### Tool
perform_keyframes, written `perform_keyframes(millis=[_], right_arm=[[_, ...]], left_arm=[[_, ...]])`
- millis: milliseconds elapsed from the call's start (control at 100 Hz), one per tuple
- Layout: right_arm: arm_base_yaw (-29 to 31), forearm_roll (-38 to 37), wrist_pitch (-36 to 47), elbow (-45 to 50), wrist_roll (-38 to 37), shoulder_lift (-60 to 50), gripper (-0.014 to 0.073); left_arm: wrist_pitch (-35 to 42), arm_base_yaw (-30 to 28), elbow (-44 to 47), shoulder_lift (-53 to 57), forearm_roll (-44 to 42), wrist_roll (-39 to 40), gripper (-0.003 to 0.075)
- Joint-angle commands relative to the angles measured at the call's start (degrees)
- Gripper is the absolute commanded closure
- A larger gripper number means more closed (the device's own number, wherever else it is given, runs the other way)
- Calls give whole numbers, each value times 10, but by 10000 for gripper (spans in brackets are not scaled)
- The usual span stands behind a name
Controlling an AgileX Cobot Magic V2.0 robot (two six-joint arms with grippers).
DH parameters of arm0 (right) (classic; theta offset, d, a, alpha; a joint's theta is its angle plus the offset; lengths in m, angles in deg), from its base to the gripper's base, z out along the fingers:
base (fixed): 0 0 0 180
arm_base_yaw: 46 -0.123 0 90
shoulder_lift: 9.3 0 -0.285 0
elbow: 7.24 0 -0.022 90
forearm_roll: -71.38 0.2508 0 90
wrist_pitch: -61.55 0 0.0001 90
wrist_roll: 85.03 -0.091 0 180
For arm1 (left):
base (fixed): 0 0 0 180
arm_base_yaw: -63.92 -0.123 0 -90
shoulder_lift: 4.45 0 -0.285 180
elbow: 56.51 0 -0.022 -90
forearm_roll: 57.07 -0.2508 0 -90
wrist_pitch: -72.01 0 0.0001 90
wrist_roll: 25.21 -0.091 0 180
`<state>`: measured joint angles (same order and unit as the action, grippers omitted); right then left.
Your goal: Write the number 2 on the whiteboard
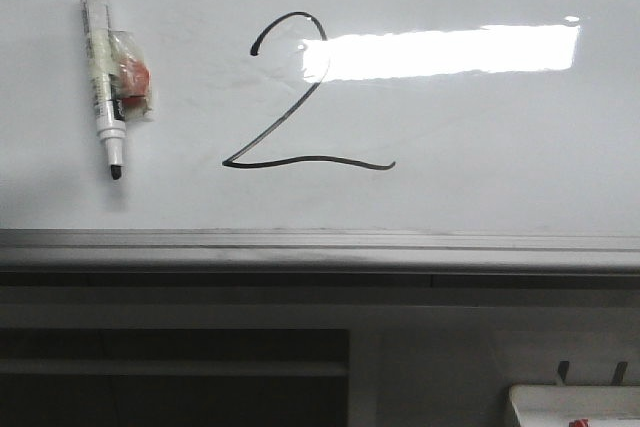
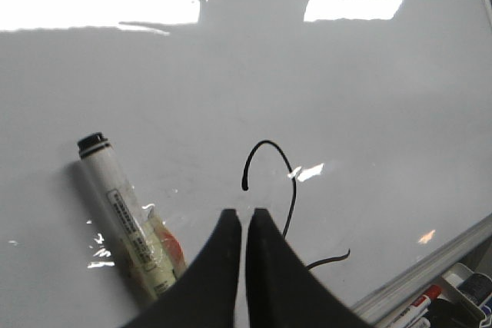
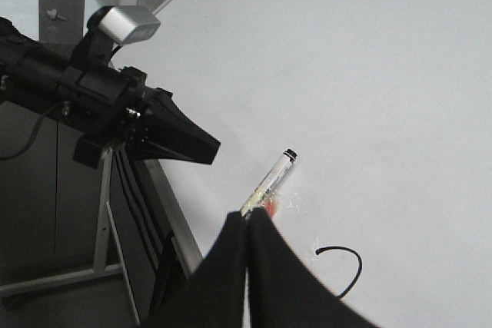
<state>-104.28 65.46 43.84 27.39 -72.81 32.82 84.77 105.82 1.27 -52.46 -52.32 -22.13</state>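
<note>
A: Item one, the large glossy white whiteboard [image 1: 480,147] with a grey metal edge rail [image 1: 320,247]. Condition?

B: Faint smudges; a bright rectangular light reflection [image 1: 440,52] on its surface. All places below are given relative to the drawn figure.

A: Item two, the thin black hand-drawn number 2 [image 1: 300,107].

B: On the whiteboard, near the middle of the front view. Looped top, long diagonal, wavy base stroke. The reflection overlaps the right side of its loop. The rail runs below its base, apart from it.

A: Item three, the white-barrelled marker with a black end and dark tip [image 1: 103,67].

B: Lies on the whiteboard, well left of the number 2, tip pointing toward the rail. A crumpled clear wrap with a red-orange bit [image 1: 132,75] sits against its barrel, on the side facing the figure.

A: Item four, the left hand [image 2: 244,217], black fingers.

B: Clenched, fingers pressed together, nothing between them. In the left wrist view its tips lie over the figure's diagonal, just beside the marker.

A: Item five, the right hand [image 3: 247,217].

B: Likewise clenched and empty, over the board in the right wrist view, tips pointing toward the marker.

A: Item six, the small white tray [image 1: 575,407].

B: Below the rail, lower right of the figure; a red bit shows in it.
</note>
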Motion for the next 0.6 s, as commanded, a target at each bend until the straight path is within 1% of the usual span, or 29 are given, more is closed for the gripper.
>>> perform_keyframes(millis=[0,160,340,440,590], right_arm=[[3,-9,54,27,-3,-42,654],[3,-20,73,125,-3,-143,653],[3,-21,63,222,-3,-249,654],[3,-21,63,256,-3,-287,654],[3,-21,62,273,-3,-309,654]], left_arm=[[37,1,1,46,-25,-1,741],[37,1,51,131,-62,-1,741],[29,1,96,201,-63,-1,741],[31,1,99,217,-63,-1,741],[72,1,99,218,-63,-1,741]])
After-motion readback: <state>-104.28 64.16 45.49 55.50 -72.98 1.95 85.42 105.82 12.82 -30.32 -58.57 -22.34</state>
